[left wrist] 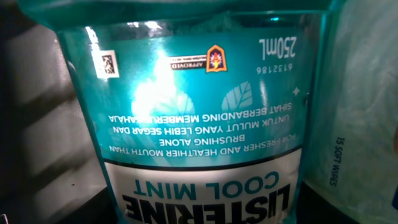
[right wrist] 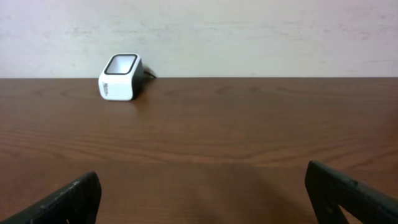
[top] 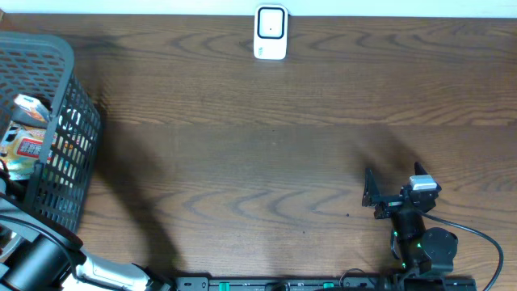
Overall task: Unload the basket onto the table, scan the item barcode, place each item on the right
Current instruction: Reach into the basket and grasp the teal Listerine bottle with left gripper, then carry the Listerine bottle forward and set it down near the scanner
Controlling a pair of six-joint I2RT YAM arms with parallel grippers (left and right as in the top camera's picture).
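A teal Listerine Cool Mint mouthwash bottle [left wrist: 199, 112] fills the left wrist view, its label upside down and very close to the camera. Dark shapes flank its lower sides, and I cannot make out whether they are fingers or whether they touch it. In the overhead view my left arm [top: 36, 263] reaches into the black mesh basket [top: 77, 121] at the far left, with its gripper hidden. The white barcode scanner [top: 270, 32] [right wrist: 120, 77] stands at the table's far edge. My right gripper [top: 371, 196] [right wrist: 205, 199] rests open and holds nothing near the front right.
The basket holds several packets [top: 28, 137], among them a pale pack of wipes [left wrist: 354, 124] to the right of the bottle. A cable [top: 485, 242] loops from the right arm's base. Brown wooden table [top: 258, 162] lies between basket, scanner and right arm.
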